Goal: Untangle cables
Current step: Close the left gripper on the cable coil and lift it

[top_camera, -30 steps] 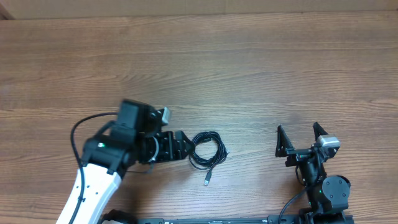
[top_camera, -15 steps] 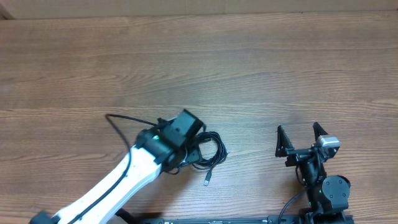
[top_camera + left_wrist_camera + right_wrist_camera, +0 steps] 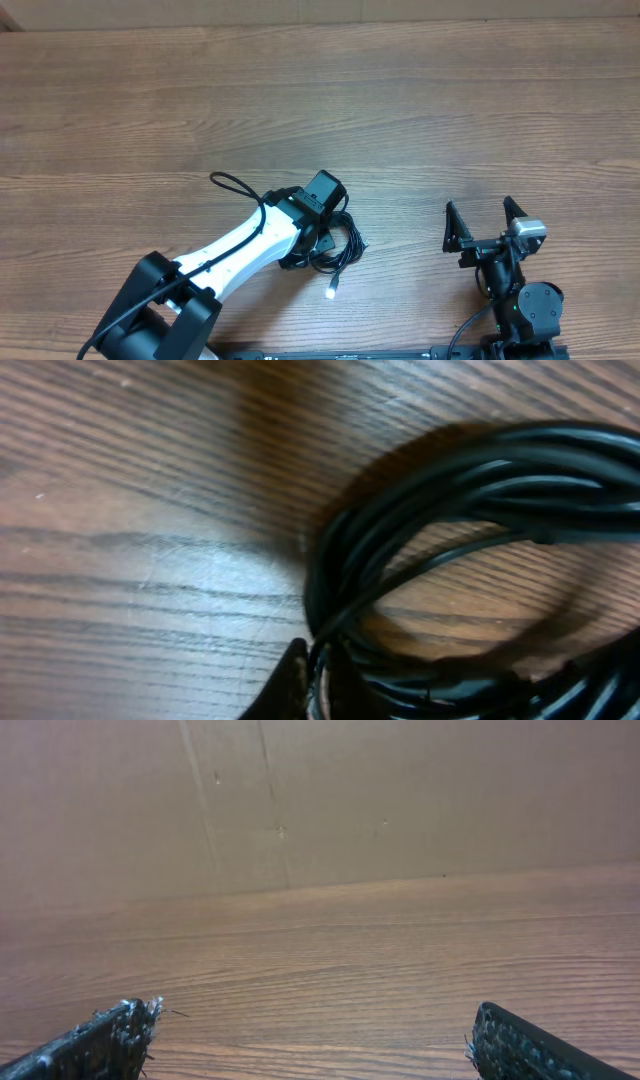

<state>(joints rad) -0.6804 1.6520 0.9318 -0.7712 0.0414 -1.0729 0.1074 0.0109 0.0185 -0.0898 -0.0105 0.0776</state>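
A brown wood-grain desk [image 3: 400, 100] fills the overhead view, its grain running left to right. Past its far edge stands a plain tan wall [image 3: 400, 790] with faint vertical seams. The light is soft and even.

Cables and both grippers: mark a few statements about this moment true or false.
1. The left gripper is shut on the cables. True.
2. The right gripper is shut. False: it stands wide open and holds nothing.
3. The silvery plug lies on the table, outside the coil. True.
4. The cables are laid out straight and apart. False: they lie together in one coiled bundle.
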